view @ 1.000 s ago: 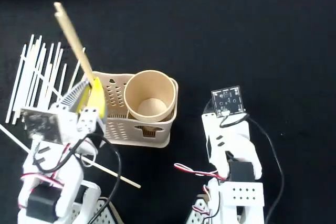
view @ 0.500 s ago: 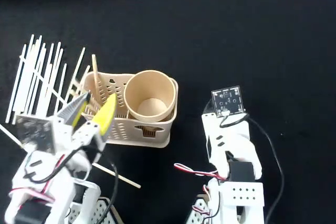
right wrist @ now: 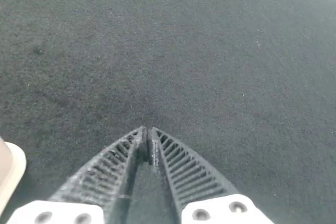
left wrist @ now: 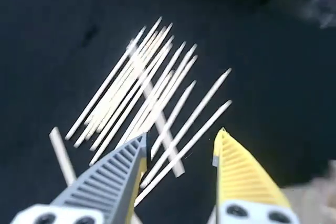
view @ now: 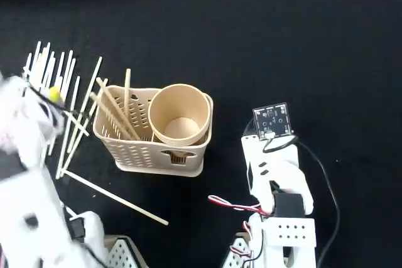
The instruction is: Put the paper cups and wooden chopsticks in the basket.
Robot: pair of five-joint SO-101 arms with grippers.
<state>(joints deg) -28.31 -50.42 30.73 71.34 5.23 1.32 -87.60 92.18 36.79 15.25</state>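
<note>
**Chopstick dropped, left arm back over the pile**

The stick that the left gripper point(left wrist: 182, 140) held high above the basket point(view: 151, 155) a second ago now leans inside it among the basket chopsticks point(view: 116, 114). They stand beside the paper cup point(view: 180, 114), which sits in the basket's other end. That delivery looks done, but many sticks remain on the table, so the task is far from finished. The left arm point(view: 25, 130) has swung away from the basket and hangs over the loose chopsticks point(left wrist: 136, 93) fanned on the black cloth point(view: 282, 48). Its jaws are spread and empty, aimed down at the pile, probably for the next pick. One long chopstick point(view: 116, 198) lies apart in front of the basket. The right gripper point(right wrist: 147, 142) is pressed together on nothing, low over bare cloth
</note>
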